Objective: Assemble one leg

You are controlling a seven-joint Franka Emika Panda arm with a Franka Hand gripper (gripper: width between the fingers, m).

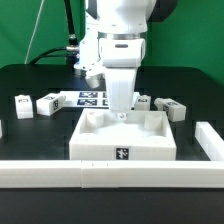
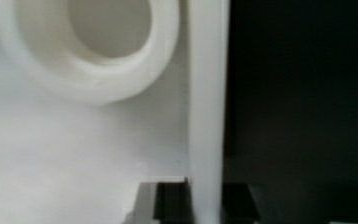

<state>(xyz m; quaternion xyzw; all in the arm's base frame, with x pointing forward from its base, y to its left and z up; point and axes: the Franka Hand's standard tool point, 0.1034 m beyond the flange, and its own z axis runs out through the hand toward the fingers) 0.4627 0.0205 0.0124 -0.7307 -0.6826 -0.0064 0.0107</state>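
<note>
Several alike lie on the counter (image 1: 40, 75), one leg (image 1: 47, 102) at the exterior view's left of the square part (image 1: 95, 150), likely light, stiff, slick, best pinched across its flat sides; the claw (image 1: 120, 108) hangs over that part, pinching, on what I cannot tell

centre: large flat white square part with raised rim (image 1: 124, 150)
behind it: marker board (image 1: 90, 98)
both sides of it: small white plastic leg blocks (image 1: 47, 102)
</note>
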